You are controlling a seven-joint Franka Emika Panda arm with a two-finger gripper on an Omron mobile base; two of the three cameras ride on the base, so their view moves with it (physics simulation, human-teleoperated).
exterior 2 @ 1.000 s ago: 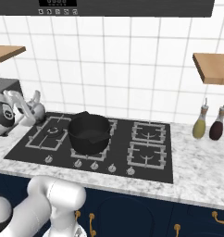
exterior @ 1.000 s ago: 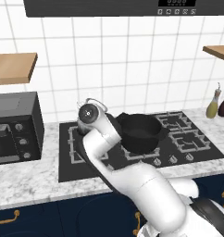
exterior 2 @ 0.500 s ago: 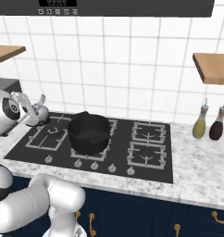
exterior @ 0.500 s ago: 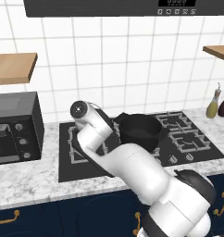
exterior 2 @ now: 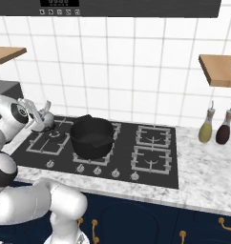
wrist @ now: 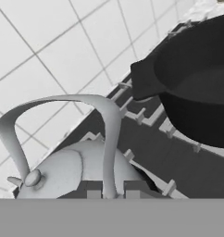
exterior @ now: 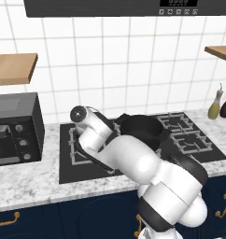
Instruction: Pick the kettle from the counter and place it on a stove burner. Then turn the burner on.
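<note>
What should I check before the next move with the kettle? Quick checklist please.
1. Grip: gripper shut on the kettle handle: ok.
2. Kettle over the cooktop, at its far left end: ok.
3. Kettle seated on the stove burner grate: cannot tell, its base is hidden in the hand view.
4. Kettle clear of the black pot: ok, a gap shows between them.
5. Kettle upright: ok.
6. Burner knobs along the front edge unobstructed: ok.

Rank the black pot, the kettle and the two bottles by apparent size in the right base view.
1. black pot
2. kettle
3. yellow-green bottle and dark bottle: they look alike, so no ranking between them.
</note>
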